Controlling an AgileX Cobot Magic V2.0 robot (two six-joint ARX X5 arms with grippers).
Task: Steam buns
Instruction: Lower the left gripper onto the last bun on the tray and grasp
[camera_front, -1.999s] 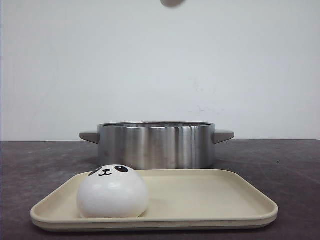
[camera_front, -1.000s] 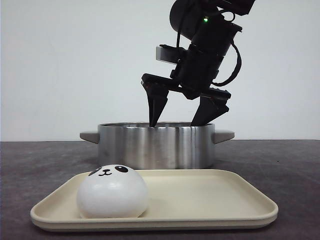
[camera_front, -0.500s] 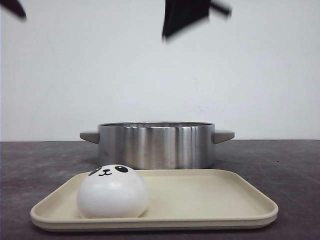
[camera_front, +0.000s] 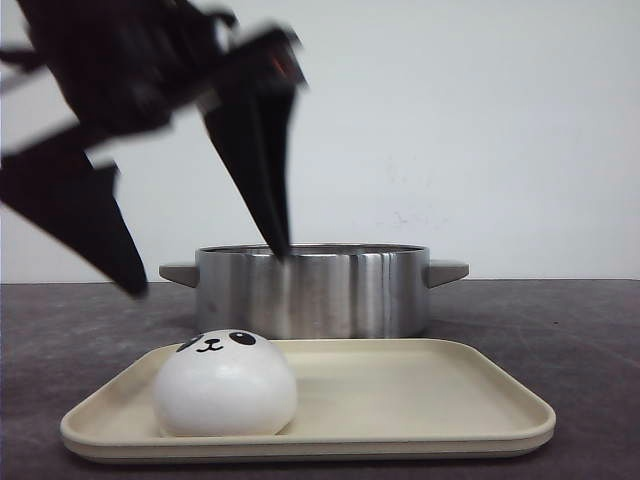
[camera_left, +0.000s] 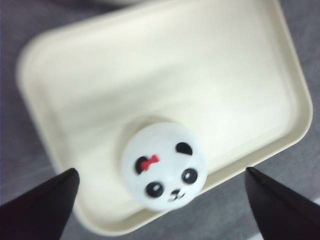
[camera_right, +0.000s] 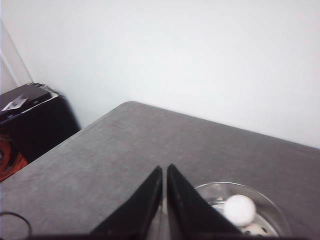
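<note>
— How are the fingers of the left gripper (camera_front: 205, 270) set?

— They are spread wide and nothing is held between them. In the front view they are blurred; one dark finger (camera_front: 255, 150) is seen with its tip in front of the rim of the steel pot (camera_front: 312, 290), the other lower and further out, over the dark table (camera_front: 560, 330).

— And where is a bun seen relative to them?

— One white bun (camera_front: 225, 385) with a panda face is seated on the cream tray (camera_front: 420, 395), below the gap between the two fingers and apart from both. In the left wrist view the bun (camera_left: 163, 166) is shown between the fingertips (camera_left: 42, 202), clear of each, near one edge of the tray (camera_left: 150, 75); a small red bow is marked by one ear. No contact with it is seen.

— What is shown of the right gripper (camera_right: 164, 172)?

— Its fingers are pressed together, tip beside tip, with only a thin slit between them, and nothing is gripped. It is not seen in the front view.

— Is anything seen beyond those fingers?

— A round pot (camera_right: 272, 207) is partly seen just past them, and pale round shapes (camera_right: 239, 210) are lying inside it, one plainly white; black marks are faintly made out on another at the picture's edge. How many are lying there cannot be told.
</note>
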